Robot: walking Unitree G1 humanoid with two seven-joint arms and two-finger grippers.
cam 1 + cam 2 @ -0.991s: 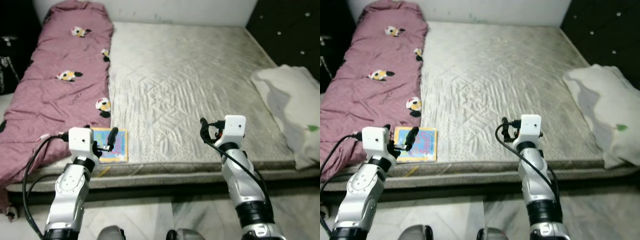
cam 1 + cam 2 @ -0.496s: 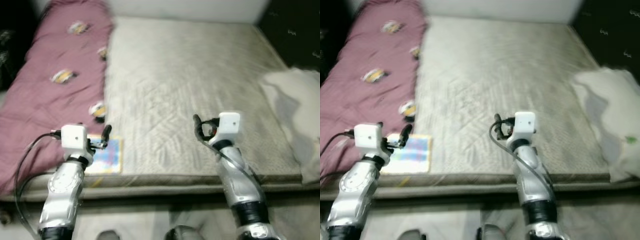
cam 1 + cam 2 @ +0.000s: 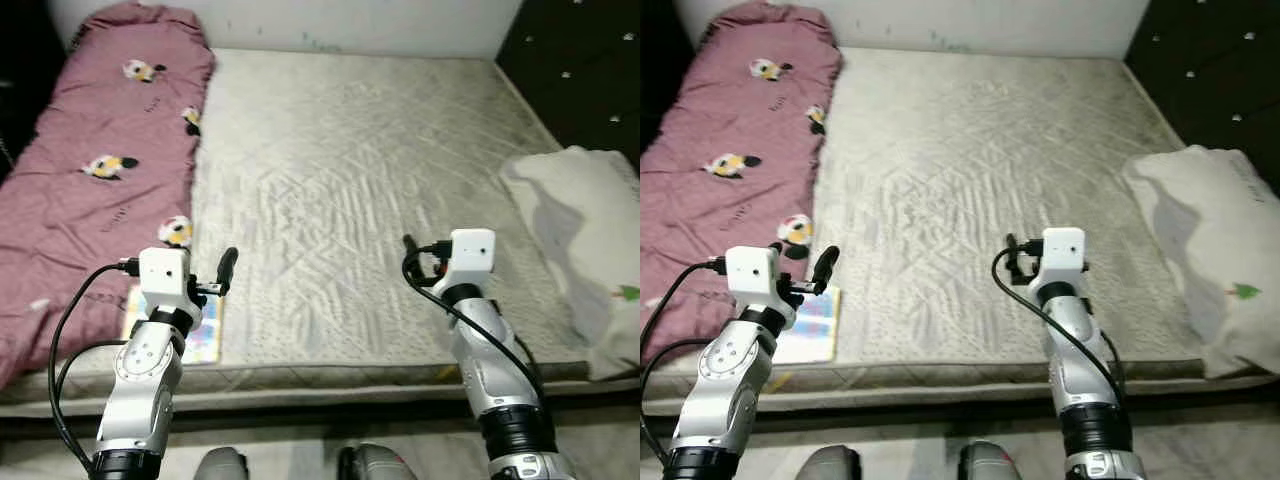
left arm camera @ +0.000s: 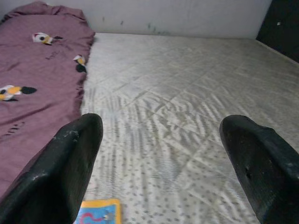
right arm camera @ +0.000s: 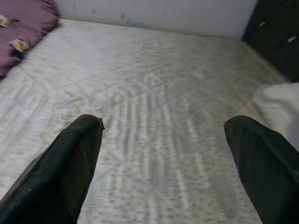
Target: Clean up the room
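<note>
Jaws: both grippers stand with their two black fingers spread wide and nothing between them.
Left eye view, count: two silver arms, one mattress (image 3: 350,180), one maroon quilt (image 3: 90,170), one white pillow (image 3: 585,240), one picture book (image 3: 205,335).
Left eye view, grippers: left gripper (image 3: 226,268) hovers over the near-left edge of the mattress; right gripper (image 3: 408,245) hovers over its near-right part, well apart from the left one.
Left eye view, book: it lies flat at the near-left corner of the mattress, just beside the quilt's near end and partly hidden behind the left arm; long axis runs left to right.
Left eye view, materials: the mattress is grey, quilted in diamond stitching and wrinkled; the quilt is soft, long and rumpled, running near to far along the left side, printed with small cartoon animals; the pillow is plump with a small green mark, at the right edge against dark tufted panelling (image 3: 580,60).
Left wrist view: two blunt fingers (image 4: 70,158) frame the mattress, the quilt on the left side, and a yellow-edged corner of the book (image 4: 99,212) between and below them.
Right wrist view: two fingers (image 5: 70,158) frame bare quilted mattress, with a bit of quilt far left and pillow (image 5: 280,105) at right.
</note>
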